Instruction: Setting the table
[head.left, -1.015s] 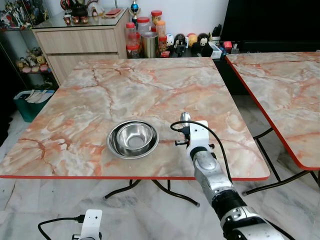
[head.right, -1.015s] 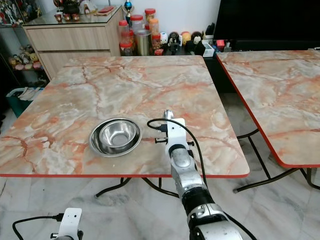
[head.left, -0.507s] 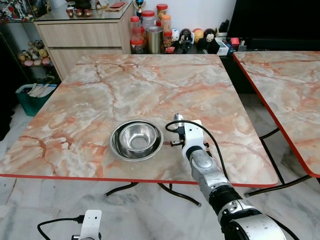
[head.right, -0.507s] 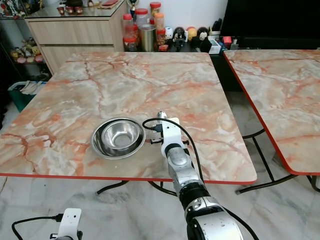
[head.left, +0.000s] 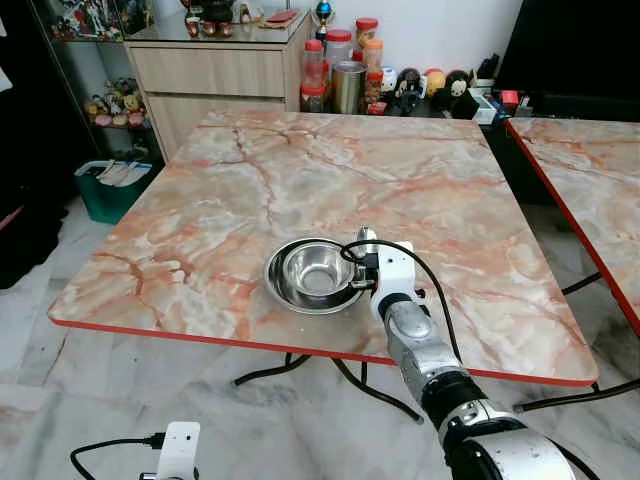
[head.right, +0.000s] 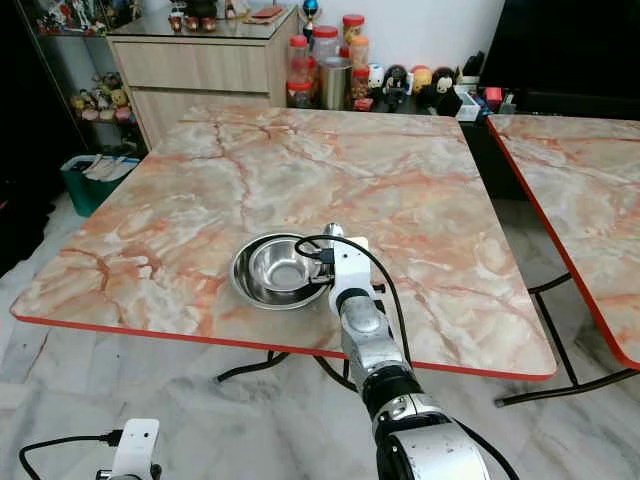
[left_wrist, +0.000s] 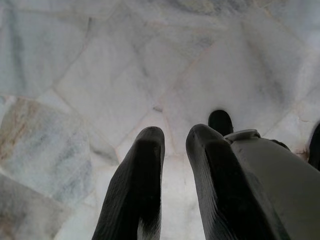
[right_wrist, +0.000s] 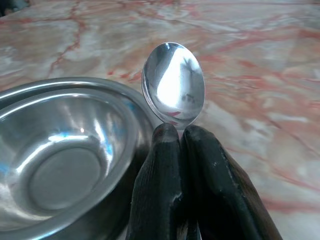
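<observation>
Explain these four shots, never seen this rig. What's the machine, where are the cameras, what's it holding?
It is a humanoid robot with two silver arms, each ending in an end effector of two black fingers. The two wide pictures come from a stereo camera on its head, looking down at a marble table. The two close-ups come from cameras on the wrists, looking along the fingers. On the table sit two nested steel bowls. The right end effector is shut on a spoon, held just beside the bowls' rim. The left end effector hangs idle over the tiled floor, fingers slightly apart. Behind the table stand a cabinet and some jars.
</observation>
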